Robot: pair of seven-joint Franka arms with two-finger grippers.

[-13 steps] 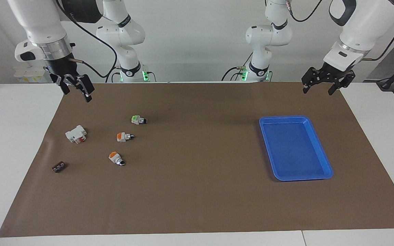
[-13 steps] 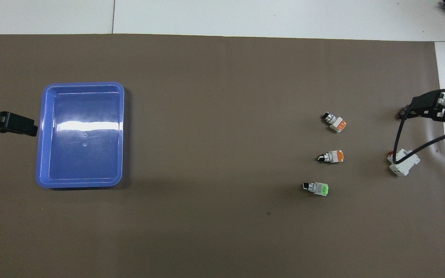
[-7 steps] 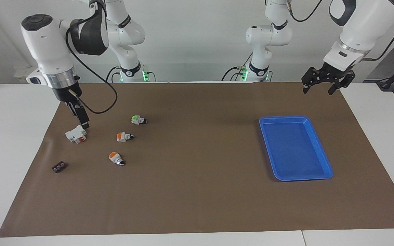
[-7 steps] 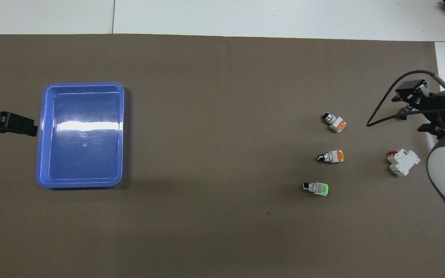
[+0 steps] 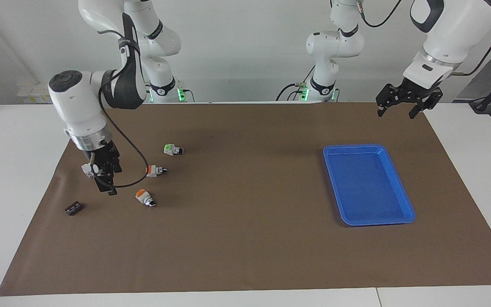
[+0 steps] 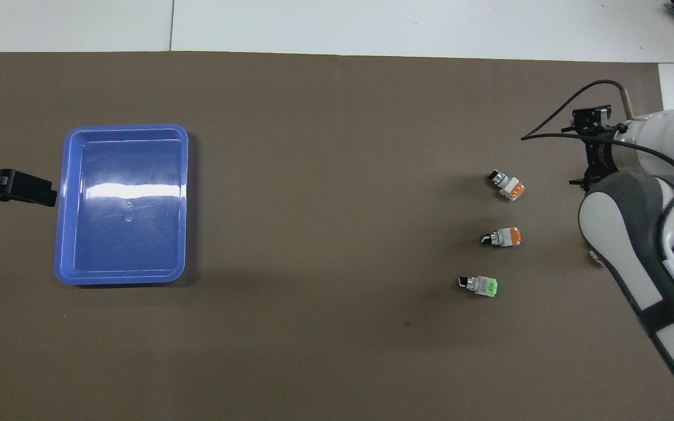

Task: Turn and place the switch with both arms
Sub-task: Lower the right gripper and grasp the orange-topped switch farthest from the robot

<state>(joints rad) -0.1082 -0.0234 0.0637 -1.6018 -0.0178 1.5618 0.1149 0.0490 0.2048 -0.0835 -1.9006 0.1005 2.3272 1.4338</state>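
Two near-identical orange-ended switches lie on the brown mat toward the right arm's end. One (image 5: 151, 171) (image 6: 502, 237) is nearer to the robots, the other (image 5: 144, 198) (image 6: 508, 185) farther. My right gripper (image 5: 108, 187) (image 6: 591, 117) hangs well above the mat beside the farther switch and does not touch it. It stands in front of the white block with the red part (image 5: 87, 169). My left gripper (image 5: 399, 110) (image 6: 44, 193) is open and empty, raised beside the blue tray at the left arm's end, and waits.
A green-ended switch (image 5: 172, 149) (image 6: 479, 285) lies nearest to the robots of the three. A small black part (image 5: 73, 208) lies near the mat's edge. The blue tray (image 5: 356, 147) (image 6: 126, 127) holds nothing. The right arm covers the white block in the overhead view.
The right arm has swung down and away from the robots, from above the mat's corner, past the white block, to well above the mat near the farther orange switch. The left arm has not moved.
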